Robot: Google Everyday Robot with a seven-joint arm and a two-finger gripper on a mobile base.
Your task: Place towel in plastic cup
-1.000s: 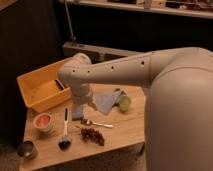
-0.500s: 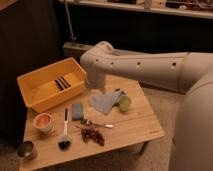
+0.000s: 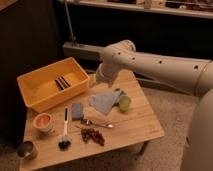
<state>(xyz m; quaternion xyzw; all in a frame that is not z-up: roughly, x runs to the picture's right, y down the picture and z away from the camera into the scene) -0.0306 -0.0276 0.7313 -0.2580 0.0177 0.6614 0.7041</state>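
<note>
dim room, a low wooden table [image 3: 142,125]. the towel [image 3: 103,101] lies crumpled mid-table, its right edge touching the plastic cup [image 3: 124,103]. left of it sits a grey block [image 3: 77,111], nearer a spoon [image 3: 95,123]; a yellow bin [image 3: 35,86] stands far left. the gripper [image 3: 95,79] hangs by the bin's right rim, jaws apart, empty. since the earlier frame the arm has swung right; the table's things are unmoved

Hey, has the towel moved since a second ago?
No. The towel still lies beside the plastic cup; the gripper hangs behind it, by the yellow bin.
</note>
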